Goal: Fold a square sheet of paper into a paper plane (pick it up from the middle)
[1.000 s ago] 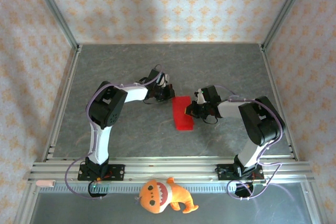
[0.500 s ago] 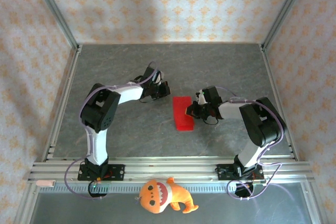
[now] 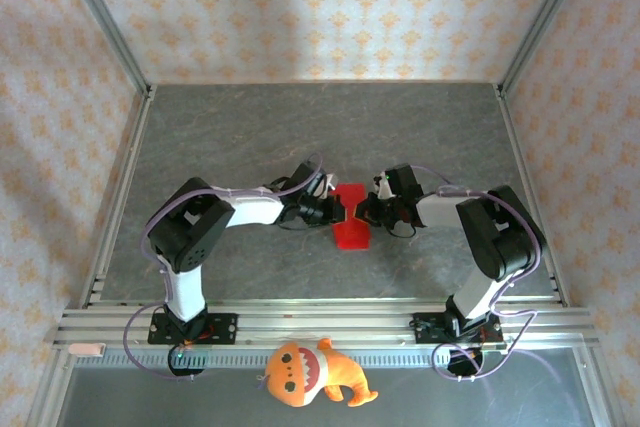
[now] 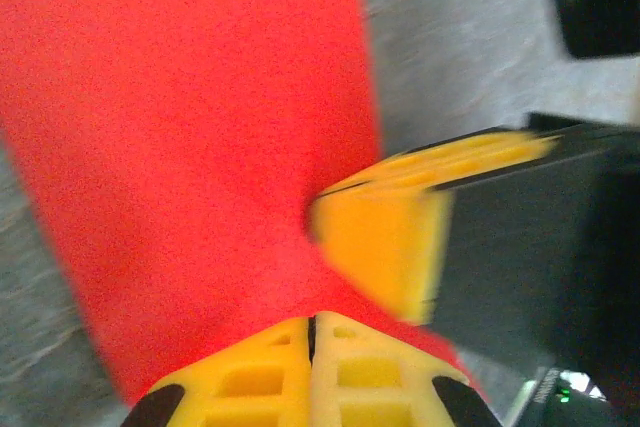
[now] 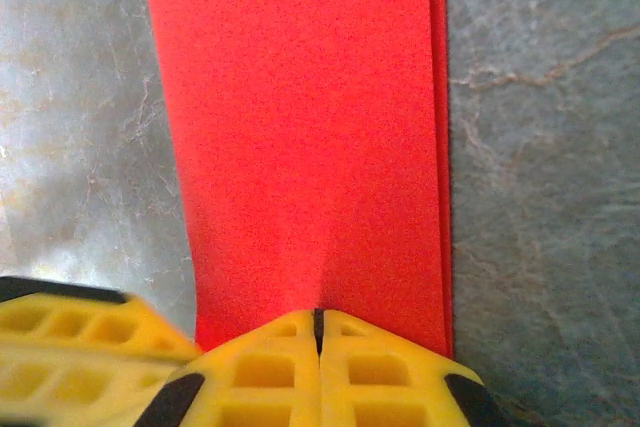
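On table (image 3: pixel 220 137), red paper (image 3: pixel 350 232) (folded strip); both jaws closed, touching it.

The left gripper (image 3: pixel 333 209) has swung in onto the red paper (image 3: pixel 352 233).

"Is it bright in here?"

"Yes. The light comes from up high. The back wall (image 3: pixel 330 7) has a pale glowing patch. The arms make only small, soft shadows on the grey table (image 3: pixel 250 127)."

"Can you see everything clearly?"

"From above, yes. Up close at the left wrist it is fuzzy. The red paper (image 4: pixel 190 127) looks grainy, and the right gripper's yellow fingers (image 4: pixel 385 247) are smeared. At the right wrist the paper is sharper. The table has a whitish shine on its left side there, and the left gripper's fingers (image 5: pixel 70 337) are blurry."
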`<state>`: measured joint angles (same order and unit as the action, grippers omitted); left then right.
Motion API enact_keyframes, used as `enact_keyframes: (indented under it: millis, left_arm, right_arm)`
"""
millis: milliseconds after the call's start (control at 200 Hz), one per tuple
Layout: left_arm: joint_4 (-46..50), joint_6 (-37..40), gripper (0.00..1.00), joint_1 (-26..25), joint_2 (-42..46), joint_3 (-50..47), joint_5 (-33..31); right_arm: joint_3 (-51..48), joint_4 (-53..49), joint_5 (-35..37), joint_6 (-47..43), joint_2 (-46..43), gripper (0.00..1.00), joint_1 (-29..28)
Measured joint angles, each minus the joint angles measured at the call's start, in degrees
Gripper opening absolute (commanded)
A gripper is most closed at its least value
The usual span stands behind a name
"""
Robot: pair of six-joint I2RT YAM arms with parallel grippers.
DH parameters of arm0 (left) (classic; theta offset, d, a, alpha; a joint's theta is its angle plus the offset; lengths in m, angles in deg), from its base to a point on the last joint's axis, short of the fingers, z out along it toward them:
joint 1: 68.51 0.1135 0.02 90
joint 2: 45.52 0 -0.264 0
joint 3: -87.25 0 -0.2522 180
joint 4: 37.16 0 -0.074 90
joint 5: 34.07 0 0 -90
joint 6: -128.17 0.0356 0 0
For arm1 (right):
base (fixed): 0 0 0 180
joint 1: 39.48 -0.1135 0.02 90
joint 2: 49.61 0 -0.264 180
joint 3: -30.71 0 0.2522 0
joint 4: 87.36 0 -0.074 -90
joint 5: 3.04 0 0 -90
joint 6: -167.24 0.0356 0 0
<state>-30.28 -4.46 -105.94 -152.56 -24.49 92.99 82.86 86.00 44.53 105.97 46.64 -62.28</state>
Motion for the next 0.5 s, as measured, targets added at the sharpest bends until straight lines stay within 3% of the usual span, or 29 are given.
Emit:
enact_keyframes:
  millis: [500]
  left_arm:
    - [-2.7, 3.1, 0.02, 0.3, 2.6, -6.0, -2.4]
  right_arm:
    - [-0.9, 0.9, 0.2, 0.0, -0.3, 0.0, 0.0]
